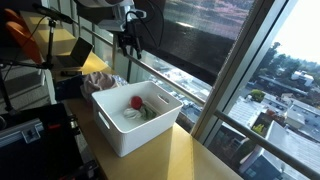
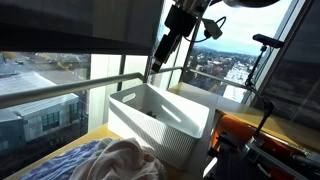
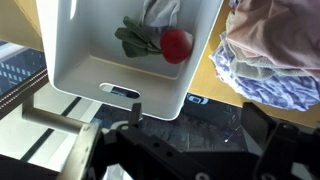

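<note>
Far L in an exterior view: crumpled cloth pile (image 1: 100, 80) on wooden table (image 1: 195, 155), just beside the white bin (image 1: 130, 137). Next R, gripper (image 1: 128, 42) hangs high over bin's back end, well apart from what's inside. Fingers spread wide, nothing btwn them and nothing held; wrist view shows this best (gripper (image 3: 175, 142)).

Bin sits mid-table, upright. Toy radish (image 1: 136, 101) lies flat on bin floor, red bulb next to a white cloth (image 1: 130, 113). R of bin: window (image 1: 210, 40) w/ city below.

Wrist view, L to R: bin wall (image 3: 60, 60) w/ handle slot (image 3: 120, 91), green leaves (image 3: 135, 38), radish bulb (image 3: 177, 45), then cloth pile (image 3: 270, 50) outside the bin.

Exterior view from the cloth side: cloth pile (image 2: 110, 160) at front, bin (image 2: 170, 130) behind it, gripper (image 2: 158, 60) above its L corner; radish hidden by the wall
</note>
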Tool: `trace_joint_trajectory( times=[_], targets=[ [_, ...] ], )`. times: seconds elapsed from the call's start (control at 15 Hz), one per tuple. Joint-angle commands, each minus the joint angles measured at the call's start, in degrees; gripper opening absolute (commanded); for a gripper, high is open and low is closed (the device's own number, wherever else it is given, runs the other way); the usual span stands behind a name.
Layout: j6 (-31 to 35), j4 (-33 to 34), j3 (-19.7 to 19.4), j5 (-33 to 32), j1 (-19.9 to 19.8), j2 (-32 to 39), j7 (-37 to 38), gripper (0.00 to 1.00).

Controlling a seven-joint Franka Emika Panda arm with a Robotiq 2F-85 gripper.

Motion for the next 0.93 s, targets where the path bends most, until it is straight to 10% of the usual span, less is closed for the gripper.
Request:
trace_joint_trajectory(
  times=[0.0, 0.87],
  targets=[
    [-2.0, 3.6, 1.3, -1.2, 1.6, 2.5, 0.7, 1.00],
    [2.9, 9.1, 3.7, -0.5, 11.9, 27.9, -1.3, 1.00]
  ],
)
